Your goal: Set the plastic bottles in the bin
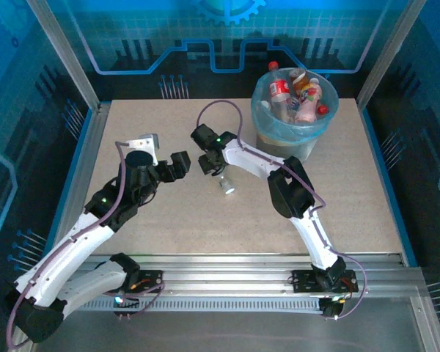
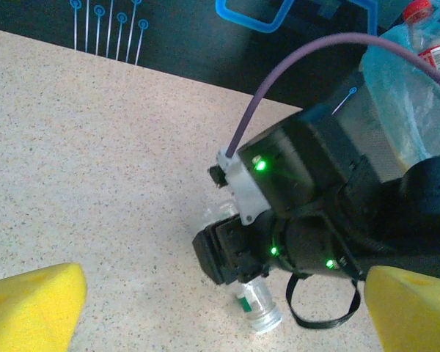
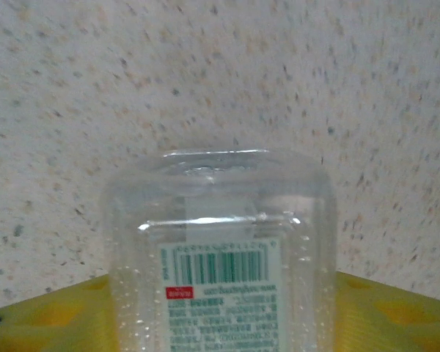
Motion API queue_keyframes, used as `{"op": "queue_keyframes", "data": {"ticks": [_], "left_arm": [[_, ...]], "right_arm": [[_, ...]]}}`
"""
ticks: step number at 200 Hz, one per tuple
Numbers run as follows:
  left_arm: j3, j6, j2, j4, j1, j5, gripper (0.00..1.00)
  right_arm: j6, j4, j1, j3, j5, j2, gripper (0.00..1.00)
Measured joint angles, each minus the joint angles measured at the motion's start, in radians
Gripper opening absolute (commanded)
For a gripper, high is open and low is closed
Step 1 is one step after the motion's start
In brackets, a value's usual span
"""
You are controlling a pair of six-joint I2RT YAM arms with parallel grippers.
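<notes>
A clear plastic bottle (image 1: 224, 182) with a white label lies on the speckled table. My right gripper (image 1: 209, 165) is down over its base end, and its silver neck (image 2: 262, 314) sticks out toward the near side. In the right wrist view the bottle (image 3: 220, 220) sits between the yellow pads (image 3: 44, 315) of my right gripper (image 3: 220, 323), which press on both of its sides. My left gripper (image 1: 180, 167) hovers just left of it, open, with its yellow fingers (image 2: 29, 308) spread wide and nothing between them. The bin (image 1: 262, 117), grey with a blue bag, stands at the back right and holds several bottles (image 1: 280, 89).
The right arm's purple cable (image 1: 220, 110) loops over the table behind the grippers. Metal frame posts (image 1: 95, 95) and blue panel walls close off the back and sides. Bare tabletop (image 1: 352, 205) lies right of the right arm.
</notes>
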Motion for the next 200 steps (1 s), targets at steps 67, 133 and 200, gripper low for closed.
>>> {"op": "queue_keyframes", "data": {"ticks": [67,133,200], "left_arm": [[0.007,0.0,0.016,-0.001,0.0,0.001,0.95],[0.179,0.011,0.207,0.098,-0.181,0.008,0.94],[0.32,0.079,0.37,0.152,-0.316,0.031,0.95]], "right_arm": [[-0.063,-0.05,-0.003,0.034,-0.003,-0.117,0.54],[-0.147,0.204,-0.134,0.012,0.098,-0.65,0.52],[-0.146,0.567,-0.351,-0.292,0.222,-0.803,0.5]]}}
